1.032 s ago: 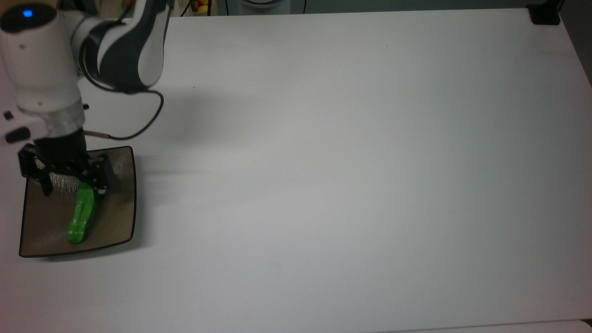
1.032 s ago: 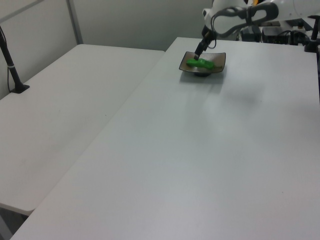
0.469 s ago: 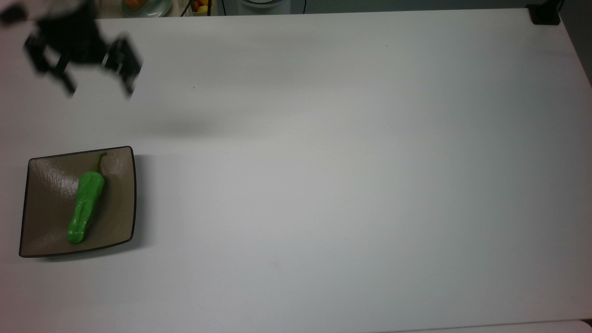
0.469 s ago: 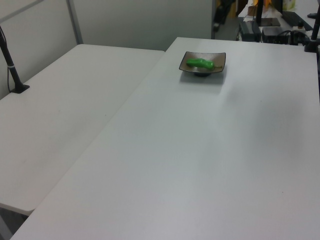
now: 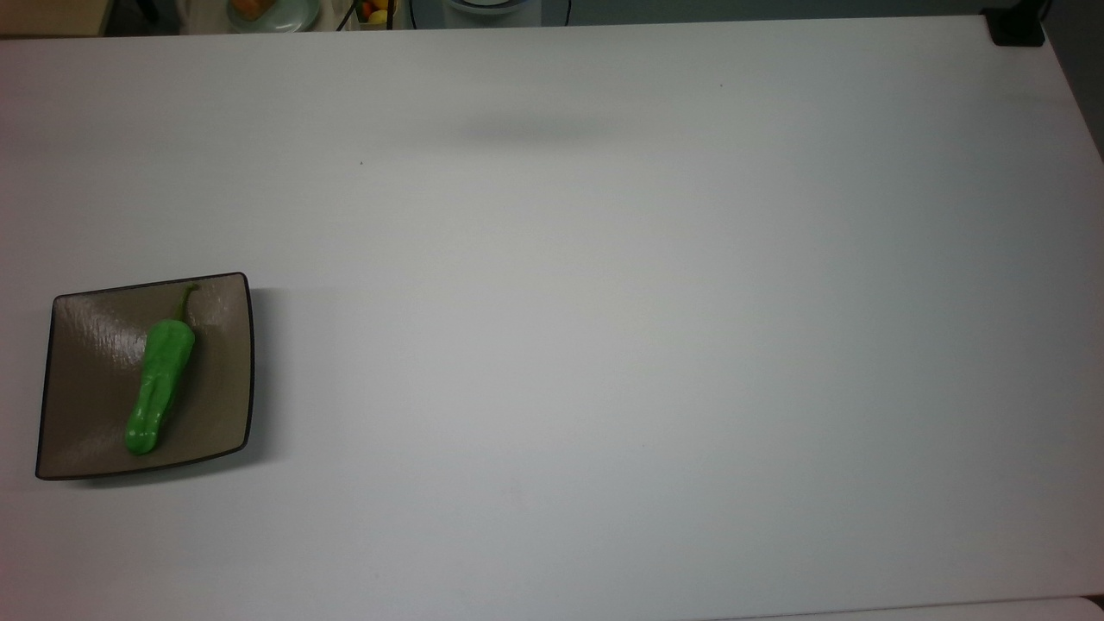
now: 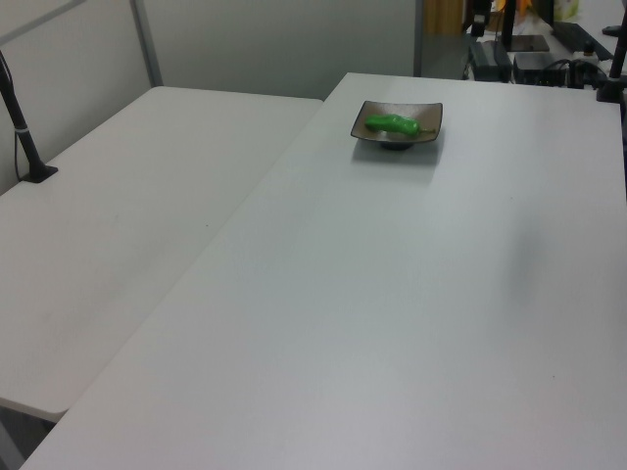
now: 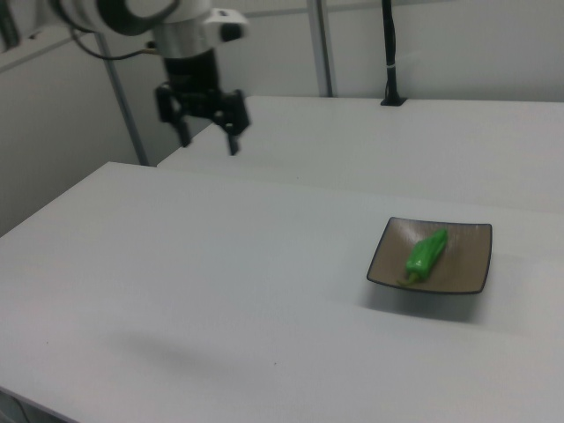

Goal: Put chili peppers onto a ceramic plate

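White table [image 5: 604, 345] takes up most of the scene, w/ a second white table [image 6: 118, 225] butted alongside in the left view. Robot arm [image 7: 132, 18] is up high at the right view's upper left, well apart from everything else; its gripper [image 7: 205, 132] hangs in the air w/ fingers spread wide, nothing between them. Ceramic plate [image 5: 86, 328] sits flat near the top view's left edge, square, brown-taupe w/ dark rim; in the right view it's at the right side [image 7: 463, 242], in the left view near the far end of the table [image 6: 426, 113]. Chili pepper [image 5: 158, 384] lies inside the plate, lengthwise, roughly centred, stem pointing to the top view's upper edge, blunt tip toward the lower edge; whole body is w/in the rim, nothing hanging over. Judgement: task looks done — pepper rests on the plate, gripper is free and away. Nothing obviously left exc. maybe the arm parking itself.
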Action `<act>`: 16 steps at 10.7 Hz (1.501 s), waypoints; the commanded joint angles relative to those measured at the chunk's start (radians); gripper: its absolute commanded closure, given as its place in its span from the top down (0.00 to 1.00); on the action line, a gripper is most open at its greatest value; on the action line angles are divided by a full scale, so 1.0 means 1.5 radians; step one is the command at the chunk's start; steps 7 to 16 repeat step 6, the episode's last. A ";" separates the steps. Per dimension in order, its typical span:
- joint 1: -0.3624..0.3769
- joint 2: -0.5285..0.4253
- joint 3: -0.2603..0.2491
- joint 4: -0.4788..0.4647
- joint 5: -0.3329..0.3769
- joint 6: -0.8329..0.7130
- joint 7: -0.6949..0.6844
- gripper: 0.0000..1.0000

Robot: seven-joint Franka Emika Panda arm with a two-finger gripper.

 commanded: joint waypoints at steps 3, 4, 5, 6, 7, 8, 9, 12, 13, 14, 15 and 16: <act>0.095 -0.070 0.015 -0.164 0.006 0.107 0.064 1.00; 0.095 -0.057 0.015 -0.163 0.004 0.117 0.058 1.00; 0.095 -0.050 0.016 -0.160 0.004 0.133 0.065 1.00; 0.094 -0.048 0.017 -0.158 0.004 0.138 0.065 1.00; 0.094 -0.048 0.017 -0.158 0.004 0.138 0.065 1.00; 0.094 -0.048 0.017 -0.158 0.004 0.138 0.065 1.00; 0.094 -0.048 0.017 -0.158 0.004 0.138 0.065 1.00; 0.094 -0.048 0.017 -0.158 0.004 0.138 0.065 1.00; 0.094 -0.048 0.017 -0.158 0.004 0.138 0.065 1.00; 0.094 -0.048 0.017 -0.158 0.004 0.138 0.065 1.00; 0.094 -0.048 0.017 -0.158 0.004 0.138 0.065 1.00; 0.094 -0.048 0.017 -0.158 0.004 0.138 0.065 1.00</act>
